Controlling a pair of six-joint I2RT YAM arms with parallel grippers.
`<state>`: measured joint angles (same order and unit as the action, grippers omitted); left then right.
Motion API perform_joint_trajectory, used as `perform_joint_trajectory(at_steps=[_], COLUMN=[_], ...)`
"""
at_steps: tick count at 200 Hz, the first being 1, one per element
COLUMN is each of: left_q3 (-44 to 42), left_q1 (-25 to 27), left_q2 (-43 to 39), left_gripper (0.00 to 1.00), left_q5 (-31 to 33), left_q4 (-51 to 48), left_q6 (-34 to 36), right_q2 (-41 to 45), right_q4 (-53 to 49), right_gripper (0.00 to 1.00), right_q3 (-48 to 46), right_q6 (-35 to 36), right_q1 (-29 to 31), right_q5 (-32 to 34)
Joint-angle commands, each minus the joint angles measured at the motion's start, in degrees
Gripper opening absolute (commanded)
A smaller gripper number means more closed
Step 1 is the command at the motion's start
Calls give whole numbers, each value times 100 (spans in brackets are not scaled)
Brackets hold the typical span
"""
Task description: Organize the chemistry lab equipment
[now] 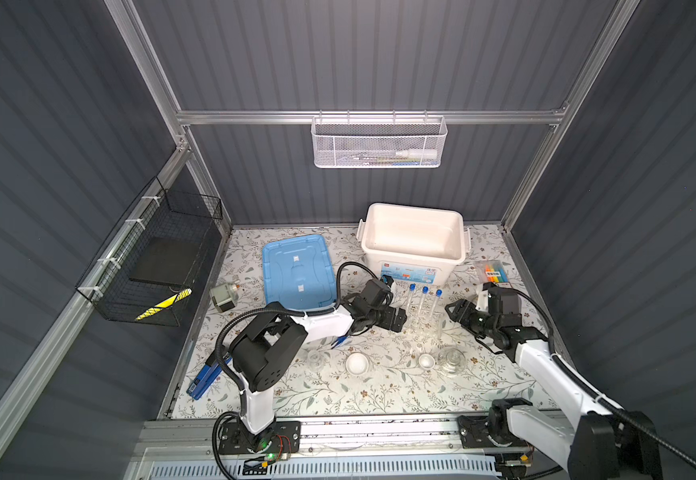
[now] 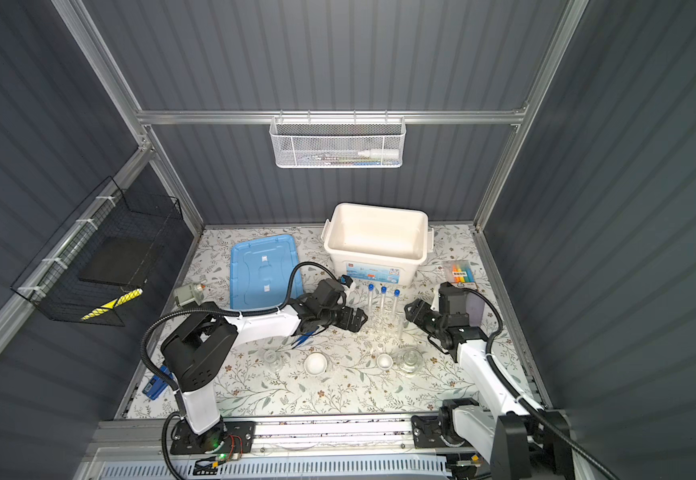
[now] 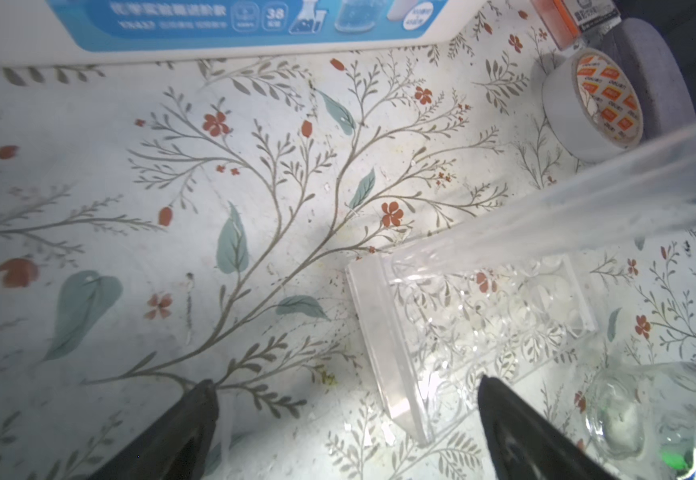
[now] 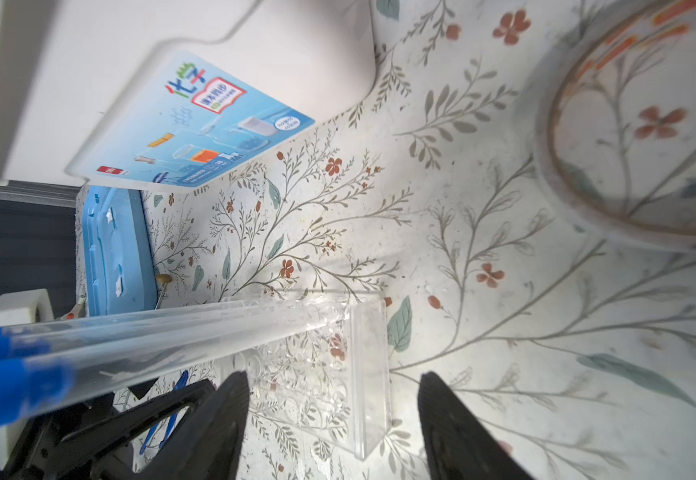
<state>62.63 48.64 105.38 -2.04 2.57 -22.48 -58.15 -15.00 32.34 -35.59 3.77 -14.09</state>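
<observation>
Flanking the three tubes [image 1: 423, 301], which stand upright in the rack [image 3: 383, 353] at mid-table before the white box [image 1: 413, 237], the left gripper [image 1: 401, 322] has its jaws wide and empty, and the right gripper [image 1: 453, 306] is partly spread, also empty. The rack looks light and top-heavy. A finger brushing a tube from either side could tip all three, or skid the rack into the nearby flask [image 1: 451, 361].

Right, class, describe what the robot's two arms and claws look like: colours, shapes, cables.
Both arms pair white shells with black joints: left arm, right arm. A black ribbed cable loops along each. The left claw and right claw have black, tapering fingers.
</observation>
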Motion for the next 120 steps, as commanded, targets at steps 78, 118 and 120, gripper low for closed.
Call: perform_joint_trajectory(at_steps=[78,118,120], left_q3=[-545,-584,-581], left_q1=[-299,-415,-416], left_q2=[-837,-897,-897], left_gripper=[100,100,100], left_q5=[960,955,952], left_q4=[-52,16,20], left_q6=[332,467,471], right_q2=[805,893,900], right_q4=[-4061,-4417,-4428], right_gripper=[66,64,64], right_q3=[1366,1278,1271], right_q6=[-113,-777,-814], right_q1=[1045,1692,1724], right_q5=[1934,2083,2100])
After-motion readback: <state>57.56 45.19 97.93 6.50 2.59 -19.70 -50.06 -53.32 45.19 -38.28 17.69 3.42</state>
